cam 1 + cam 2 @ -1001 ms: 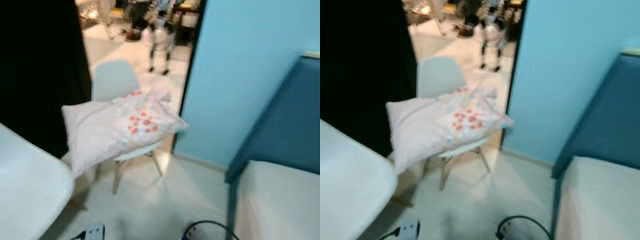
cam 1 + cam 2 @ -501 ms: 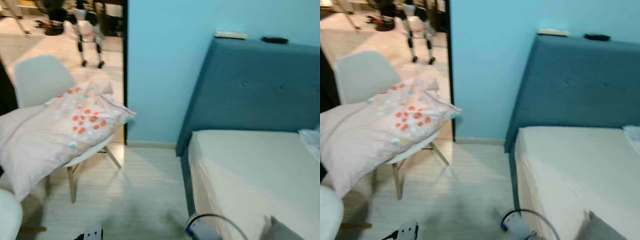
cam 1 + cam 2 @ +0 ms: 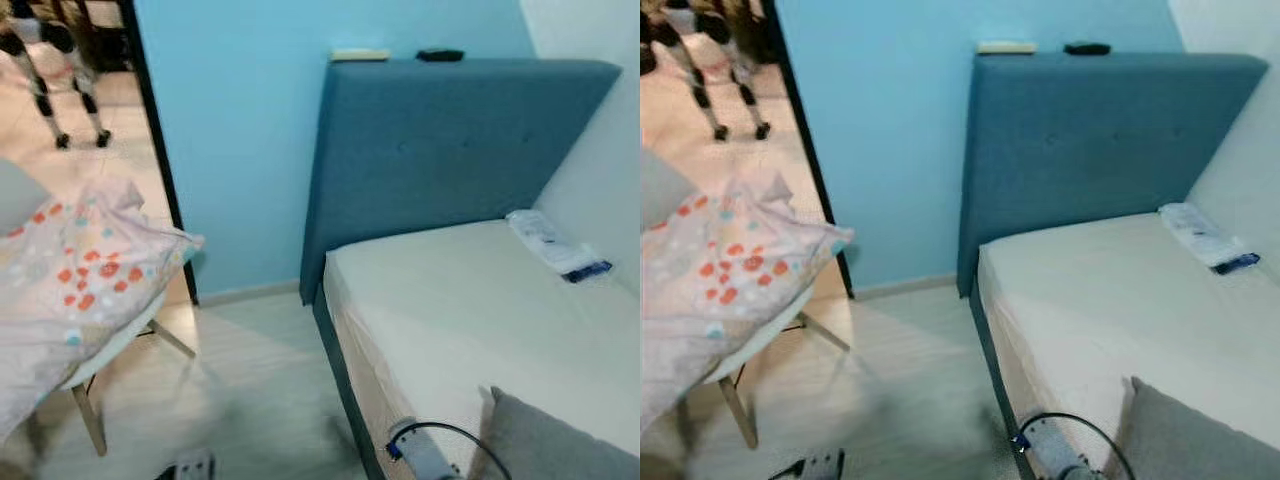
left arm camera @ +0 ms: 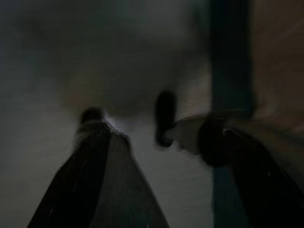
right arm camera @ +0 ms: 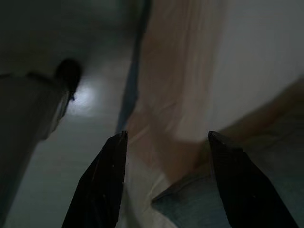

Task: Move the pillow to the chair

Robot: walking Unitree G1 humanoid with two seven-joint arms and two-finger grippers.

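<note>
Pillow [image 3: 70, 290] lies on chair [image 3: 750, 345] beside bed [image 3: 470, 310]. Left gripper [image 4: 166, 175] and right gripper [image 5: 166, 185] hang released, fingers apart, empty.

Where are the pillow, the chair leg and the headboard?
pillow [image 3: 80, 285]: left eye view, on its dotted top face.
chair leg [image 3: 738, 410]: right eye view, midway down the wooden front leg.
headboard [image 3: 440, 150]: left eye view, centre of the blue padded panel.

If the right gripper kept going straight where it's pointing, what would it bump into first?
Probably the side of the mattress, the pale peach surface straight ahead between the right gripper's open fingers. Depth is hard to judge in this dim view, so the floor beside it could come first.
</note>
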